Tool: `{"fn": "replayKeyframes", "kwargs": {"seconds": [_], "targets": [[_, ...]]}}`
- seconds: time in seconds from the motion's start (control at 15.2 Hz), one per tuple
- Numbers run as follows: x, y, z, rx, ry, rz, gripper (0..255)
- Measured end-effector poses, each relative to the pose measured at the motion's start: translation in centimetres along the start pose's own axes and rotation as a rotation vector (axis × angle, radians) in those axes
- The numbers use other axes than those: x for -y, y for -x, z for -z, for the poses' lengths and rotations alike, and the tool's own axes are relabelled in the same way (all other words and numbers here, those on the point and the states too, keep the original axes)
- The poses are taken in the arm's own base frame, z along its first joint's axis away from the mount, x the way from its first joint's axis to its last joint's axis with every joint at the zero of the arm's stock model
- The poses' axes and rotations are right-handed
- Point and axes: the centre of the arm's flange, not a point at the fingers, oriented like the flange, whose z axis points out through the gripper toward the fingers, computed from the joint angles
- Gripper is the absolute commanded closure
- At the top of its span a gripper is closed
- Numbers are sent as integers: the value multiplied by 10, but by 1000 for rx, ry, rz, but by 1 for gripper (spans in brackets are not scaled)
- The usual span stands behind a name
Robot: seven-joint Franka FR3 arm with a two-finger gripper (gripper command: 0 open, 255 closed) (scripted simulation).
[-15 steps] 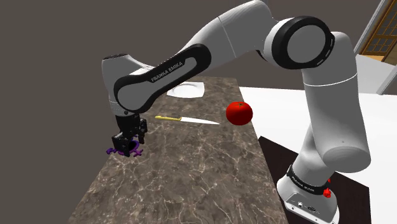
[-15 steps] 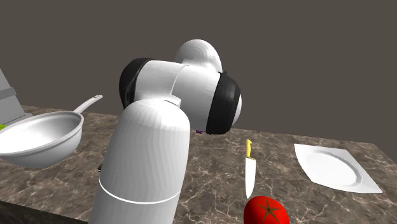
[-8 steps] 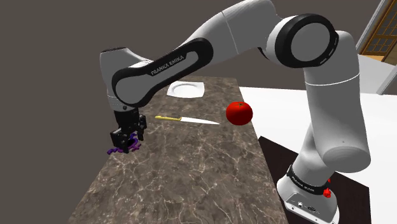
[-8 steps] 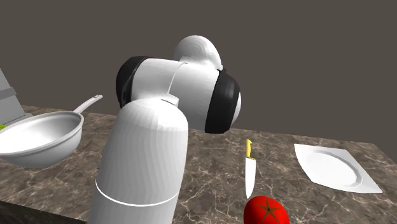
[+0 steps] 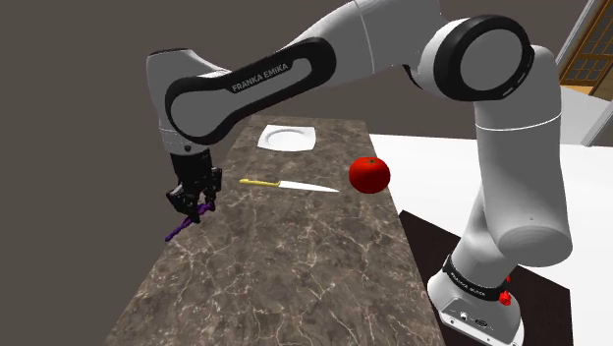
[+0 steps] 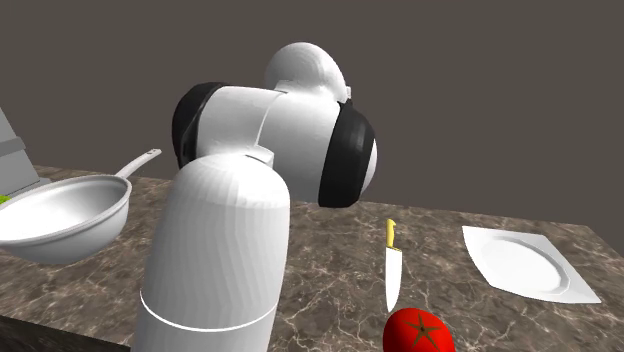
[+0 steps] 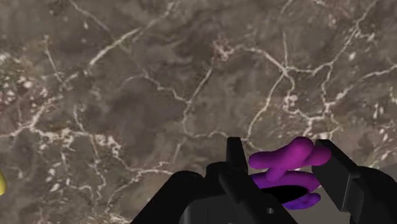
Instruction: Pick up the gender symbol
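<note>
The gender symbol [image 5: 180, 229] is a small purple piece that hangs tilted from my gripper [image 5: 191, 201], just above the dark marble counter [image 5: 295, 265] near its edge at the shoulder view's left. In the wrist view the purple symbol [image 7: 284, 170] sits clasped between my two black fingers, and my gripper [image 7: 281, 149] is shut on it, with the marble well below. In the second exterior view the white arm [image 6: 240, 230] stands in front of the hand.
A yellow-handled knife [image 5: 285, 184], a red tomato [image 5: 369, 174] and a white plate [image 5: 287, 138] lie further back on the counter. A metal pan [image 6: 60, 215] sits at the second exterior view's left. The stand [image 5: 481, 305] is beside the counter.
My gripper has shut on the purple symbol and risen from the counter. The symbol has left the surface and now dangles from the fingers.
</note>
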Motion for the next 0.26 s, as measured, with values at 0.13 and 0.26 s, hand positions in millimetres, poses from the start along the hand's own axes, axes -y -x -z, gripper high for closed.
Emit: {"fn": "replayKeyframes", "kwargs": {"seconds": [0.13, 0.26], "targets": [[1, 0, 10, 0, 0, 0, 255], [2, 0, 18, 0, 0, 0, 255]]}}
